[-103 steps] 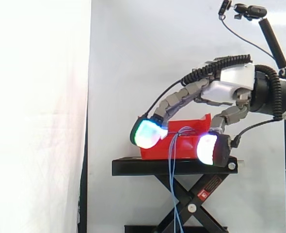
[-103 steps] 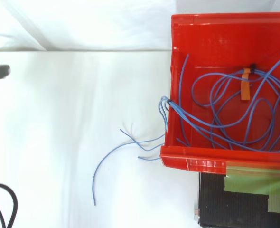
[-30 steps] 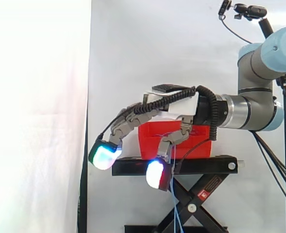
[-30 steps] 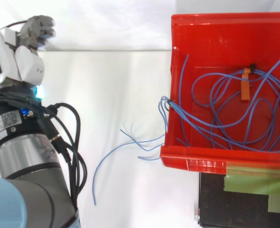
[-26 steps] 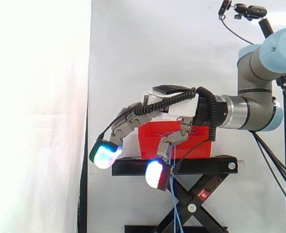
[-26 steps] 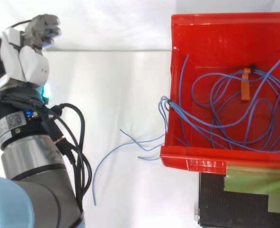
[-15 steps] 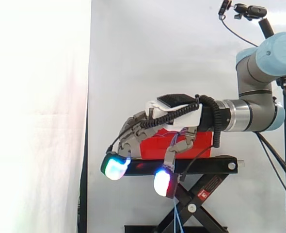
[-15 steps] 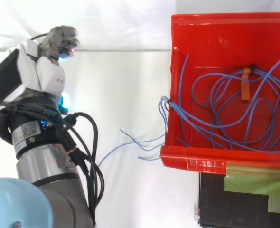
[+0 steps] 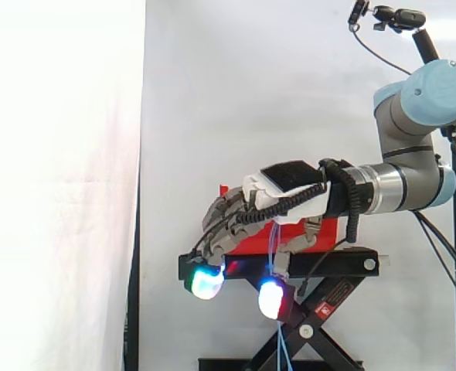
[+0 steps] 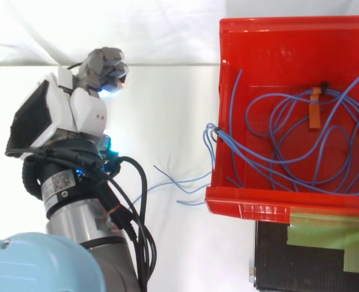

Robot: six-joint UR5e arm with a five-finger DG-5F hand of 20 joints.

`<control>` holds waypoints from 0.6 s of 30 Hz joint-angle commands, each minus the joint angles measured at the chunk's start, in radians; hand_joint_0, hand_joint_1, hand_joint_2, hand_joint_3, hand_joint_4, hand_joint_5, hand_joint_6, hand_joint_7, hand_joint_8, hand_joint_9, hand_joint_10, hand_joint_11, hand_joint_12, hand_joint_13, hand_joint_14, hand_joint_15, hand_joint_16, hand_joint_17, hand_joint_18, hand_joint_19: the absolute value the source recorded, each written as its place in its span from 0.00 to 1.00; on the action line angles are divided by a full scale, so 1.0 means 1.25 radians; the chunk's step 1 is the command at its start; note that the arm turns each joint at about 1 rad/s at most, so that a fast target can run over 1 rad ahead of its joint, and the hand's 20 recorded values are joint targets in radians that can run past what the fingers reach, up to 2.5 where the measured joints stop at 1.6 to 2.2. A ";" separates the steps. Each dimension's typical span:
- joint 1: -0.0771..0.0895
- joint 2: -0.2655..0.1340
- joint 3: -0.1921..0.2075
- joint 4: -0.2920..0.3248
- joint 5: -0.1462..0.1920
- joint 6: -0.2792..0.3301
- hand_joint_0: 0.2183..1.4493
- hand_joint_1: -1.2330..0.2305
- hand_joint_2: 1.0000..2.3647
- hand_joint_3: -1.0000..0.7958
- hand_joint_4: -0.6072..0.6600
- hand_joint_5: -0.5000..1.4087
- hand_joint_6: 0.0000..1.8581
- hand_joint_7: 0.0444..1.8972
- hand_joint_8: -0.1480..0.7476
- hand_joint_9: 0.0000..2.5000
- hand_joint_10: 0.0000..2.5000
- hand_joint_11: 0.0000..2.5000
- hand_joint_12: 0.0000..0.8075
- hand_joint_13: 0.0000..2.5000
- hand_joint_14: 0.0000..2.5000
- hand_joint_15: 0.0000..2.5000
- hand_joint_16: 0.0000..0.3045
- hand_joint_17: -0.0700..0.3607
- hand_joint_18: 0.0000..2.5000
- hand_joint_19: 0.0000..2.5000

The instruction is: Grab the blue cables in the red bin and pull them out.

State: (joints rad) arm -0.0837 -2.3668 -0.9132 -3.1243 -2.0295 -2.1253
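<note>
White curtain [image 10: 137, 30] backed the whole work area and also lay beneath it in the top view. UR5e arm [image 9: 413, 182] reached in level from the side view's right edge, so that its wrist cleared the bin's rim. Black stand [image 9: 344, 261], a scissor lift, raised the red bin [image 10: 289, 36] to the arm's working height. Hand [image 10: 85, 112] was placed outside the bin and well apart from its left wall, palm down over the white cloth. Its fingers were curled downward, the glowing fingertips [image 9: 205, 284] hanging at about the level of the stand's top, and nothing was seen held between them and the thumb. Blue cables [image 10: 289, 140] lay as loose overlapping loops on the bin floor. Several strands crossed the left wall through a notch, and their loose ends [image 10: 185, 180] trailed onto the cloth near the wrist; in the side view these hung below the stand. Orange tie [image 10: 314, 112] bundled the loops near the bin's middle, so one pull would probably drag them together. Judged from this layout, the grasp had not yet been made; the hand's claw posture suited raking the dangling ends.
</note>
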 commanded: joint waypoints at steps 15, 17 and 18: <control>-0.024 0.001 0.068 -0.155 -0.009 -0.157 0.40 0.15 0.00 0.00 0.60 0.64 0.09 0.35 0.44 0.35 0.01 0.33 0.42 0.31 0.01 0.26 0.15 0.40 0.21 0.28; -0.026 0.001 0.076 -0.170 -0.009 -0.172 0.40 0.15 0.00 0.00 0.59 0.64 0.09 0.36 0.44 0.35 0.01 0.32 0.42 0.31 0.01 0.26 0.15 0.40 0.21 0.28; -0.029 0.001 0.080 -0.176 -0.009 -0.180 0.40 0.15 0.00 0.00 0.59 0.64 0.08 0.36 0.44 0.35 0.01 0.32 0.42 0.31 0.01 0.26 0.15 0.40 0.21 0.28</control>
State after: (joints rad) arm -0.1133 -2.3654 -0.8310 -3.3141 -2.0408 -2.3226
